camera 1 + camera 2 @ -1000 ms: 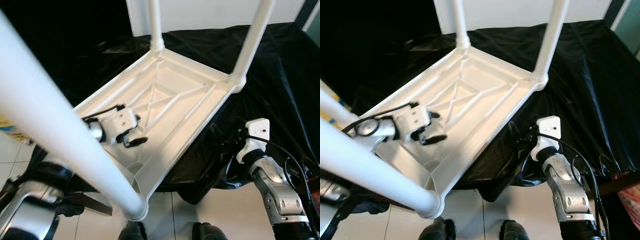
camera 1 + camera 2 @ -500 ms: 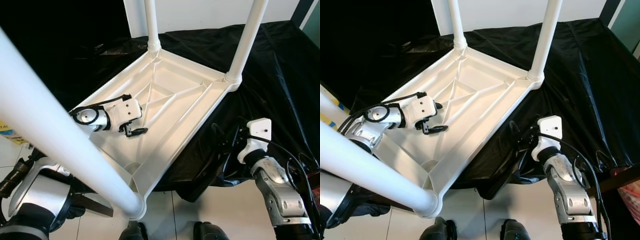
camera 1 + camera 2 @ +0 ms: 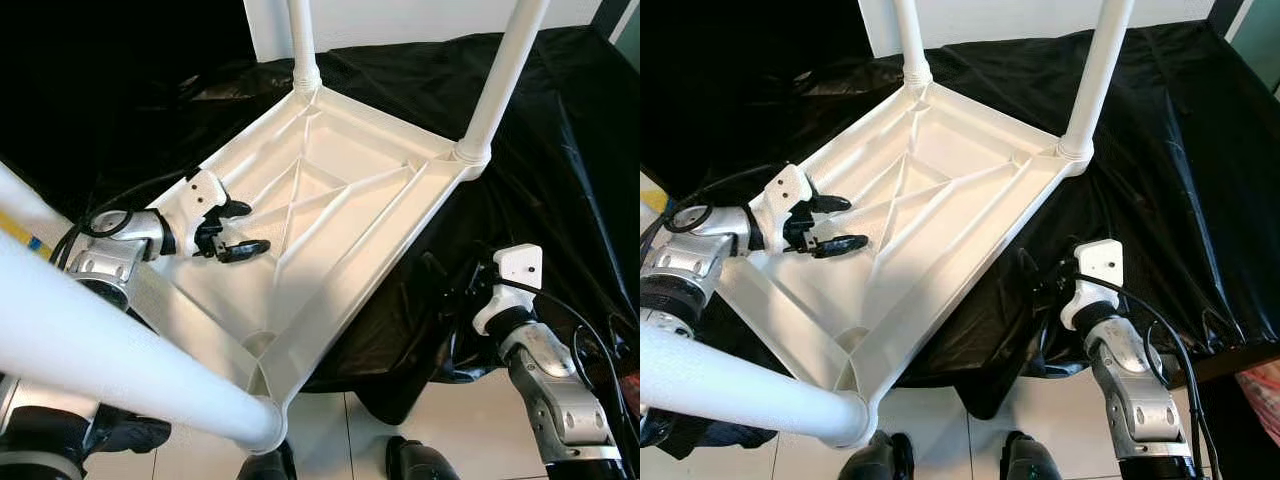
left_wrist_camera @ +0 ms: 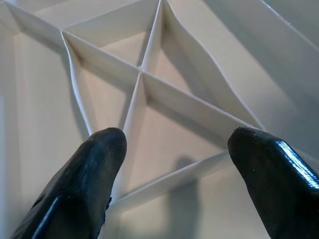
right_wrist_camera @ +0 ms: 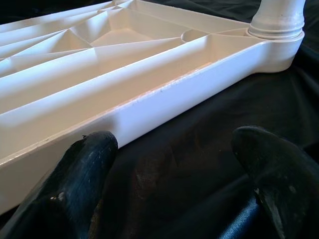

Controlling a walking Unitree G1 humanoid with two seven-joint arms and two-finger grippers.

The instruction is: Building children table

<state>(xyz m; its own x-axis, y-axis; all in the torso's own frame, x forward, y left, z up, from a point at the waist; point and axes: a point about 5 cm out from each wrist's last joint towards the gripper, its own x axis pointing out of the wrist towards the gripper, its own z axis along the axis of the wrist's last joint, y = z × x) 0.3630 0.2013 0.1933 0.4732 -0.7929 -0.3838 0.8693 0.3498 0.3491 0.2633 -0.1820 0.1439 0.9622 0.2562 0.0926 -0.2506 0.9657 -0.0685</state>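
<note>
the left gripper has slid out toward the left long edge of the table since a second ago, and the head has hardly moved, so the whole picture sits almost the same.

the white plastic upside-down table top lies on the black shiny plastic sheet, with its ribbed underside up. its long way runs from the near corner, close to the robot's feet, away to the far side. white round plastic legs stand in its corners: the far right leg, the far left leg, and the big near leg.

the left gripper hangs just over the ribs inside the tray, with its two black fingers apart and nothing between them. the crossing ribs lie right ahead of it. they look thin, hard and smooth.

the right gripper is lower, beside the table's right long edge, over the black sheet. its fingers are apart and empty too. that edge is right in front of it, so i think the right arm is nearer for a grab on the rim.
</note>
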